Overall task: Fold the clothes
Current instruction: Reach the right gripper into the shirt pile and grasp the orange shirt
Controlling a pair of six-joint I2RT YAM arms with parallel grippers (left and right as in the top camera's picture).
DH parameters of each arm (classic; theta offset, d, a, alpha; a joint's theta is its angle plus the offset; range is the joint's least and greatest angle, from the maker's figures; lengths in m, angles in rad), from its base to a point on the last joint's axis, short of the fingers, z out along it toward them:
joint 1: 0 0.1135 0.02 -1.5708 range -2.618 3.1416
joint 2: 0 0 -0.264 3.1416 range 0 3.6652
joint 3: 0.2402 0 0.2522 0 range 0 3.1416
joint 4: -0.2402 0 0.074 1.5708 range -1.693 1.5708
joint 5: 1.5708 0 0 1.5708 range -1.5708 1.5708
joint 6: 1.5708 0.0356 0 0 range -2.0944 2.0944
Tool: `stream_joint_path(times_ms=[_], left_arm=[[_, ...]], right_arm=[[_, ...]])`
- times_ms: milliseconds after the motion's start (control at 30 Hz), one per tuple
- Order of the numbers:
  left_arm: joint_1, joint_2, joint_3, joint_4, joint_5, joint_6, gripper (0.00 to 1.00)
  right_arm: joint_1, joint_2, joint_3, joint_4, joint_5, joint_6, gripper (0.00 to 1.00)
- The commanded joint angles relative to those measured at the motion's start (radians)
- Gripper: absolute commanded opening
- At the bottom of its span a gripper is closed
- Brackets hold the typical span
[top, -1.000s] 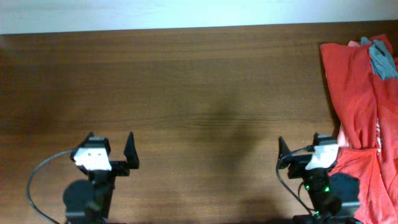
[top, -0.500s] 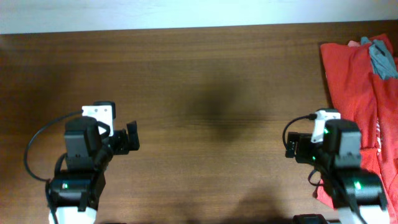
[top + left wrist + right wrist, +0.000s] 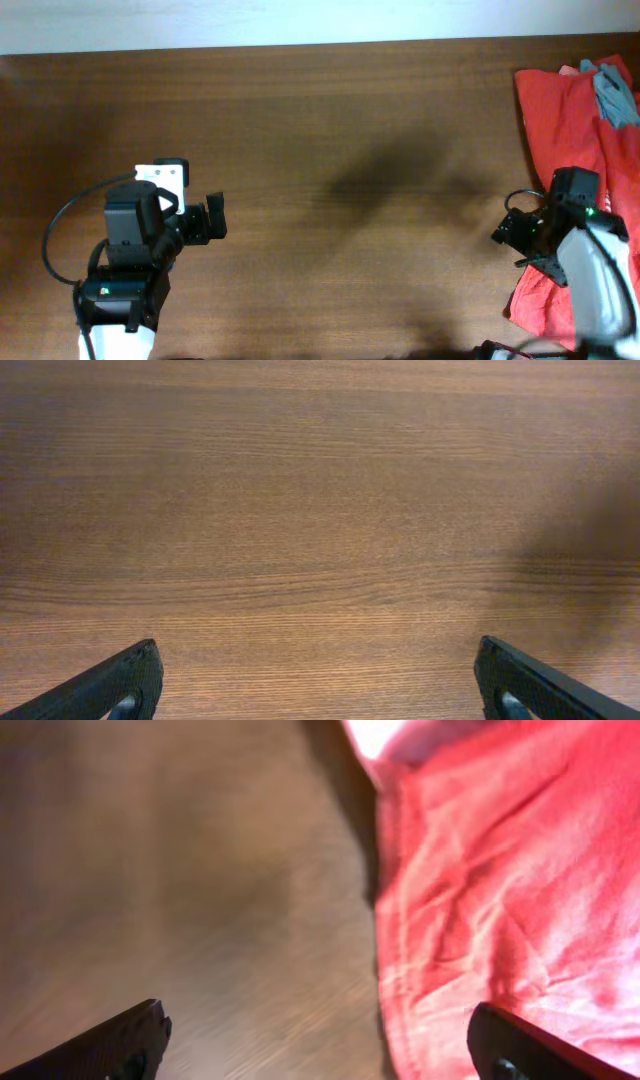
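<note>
The clothes [image 3: 565, 130] lie heaped at the table's right edge: an orange-red garment, with a grey garment [image 3: 612, 92] on its far end and a strip of paler pink [image 3: 569, 70] beside that. My right gripper [image 3: 522, 245] hovers open at the pile's near left edge. In the right wrist view the orange-red fabric [image 3: 500, 870] fills the right half, and the right gripper [image 3: 320, 1042] straddles its edge, one finger over bare wood and the other over cloth. My left gripper [image 3: 207, 222] stands open over bare wood at the left, nothing between its fingers [image 3: 125, 682].
The brown wooden table [image 3: 340, 140] runs across the whole view, with a pale wall strip [image 3: 300, 22] along its far edge. A black cable [image 3: 52, 240] loops beside the left arm. The left wrist view holds only wood grain [image 3: 320, 510].
Both arms have moved from their resting pose. In the last half second the right arm swung right and turned towards the clothes; the left arm barely shifted.
</note>
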Motion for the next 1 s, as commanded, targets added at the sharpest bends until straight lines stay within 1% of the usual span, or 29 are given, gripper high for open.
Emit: stream_joint_path(times_ms=[0, 133, 267, 533, 600, 667, 700, 733, 767, 800, 833, 867, 967], left_arm=[[0.005, 0.003, 0.023, 0.000, 0.011, -0.010, 0.99], [0.005, 0.003, 0.023, 0.000, 0.011, -0.010, 0.99], [0.005, 0.003, 0.023, 0.000, 0.011, -0.010, 0.99], [0.005, 0.003, 0.023, 0.000, 0.011, -0.010, 0.99], [0.005, 0.003, 0.023, 0.000, 0.011, -0.010, 0.99], [0.005, 0.003, 0.023, 0.000, 0.011, -0.010, 0.99], [0.005, 0.003, 0.023, 0.000, 0.011, -0.010, 0.99], [0.005, 0.003, 0.023, 0.000, 0.011, -0.010, 0.99], [0.005, 0.003, 0.023, 0.000, 0.011, -0.010, 0.99], [0.005, 0.003, 0.023, 0.000, 0.011, -0.010, 0.99], [0.005, 0.003, 0.023, 0.000, 0.011, -0.010, 0.99], [0.005, 0.003, 0.023, 0.000, 0.011, -0.010, 0.99], [0.005, 0.003, 0.023, 0.000, 0.011, -0.010, 0.99]], right_arm=[[-0.037, 0.108, 0.013, 0.008, 0.087, 0.023, 0.96], [-0.055, 0.202, 0.013, 0.016, 0.121, 0.023, 0.91], [-0.072, 0.251, 0.005, 0.048, 0.174, 0.024, 0.90], [-0.102, 0.267, -0.088, 0.160, 0.194, 0.049, 0.89], [-0.104, 0.267, -0.114, 0.183, 0.194, 0.049, 0.87], [-0.104, 0.267, -0.130, 0.197, 0.187, 0.049, 0.76], [-0.104, 0.267, -0.130, 0.196, 0.186, 0.049, 0.66], [-0.104, 0.267, -0.130, 0.196, 0.186, 0.049, 0.54], [-0.104, 0.267, -0.130, 0.196, 0.186, 0.049, 0.30], [-0.104, 0.267, -0.130, 0.196, 0.186, 0.049, 0.18], [-0.104, 0.267, -0.130, 0.196, 0.186, 0.049, 0.11], [-0.104, 0.267, -0.130, 0.196, 0.186, 0.049, 0.07], [-0.104, 0.267, -0.130, 0.196, 0.186, 0.049, 0.04]])
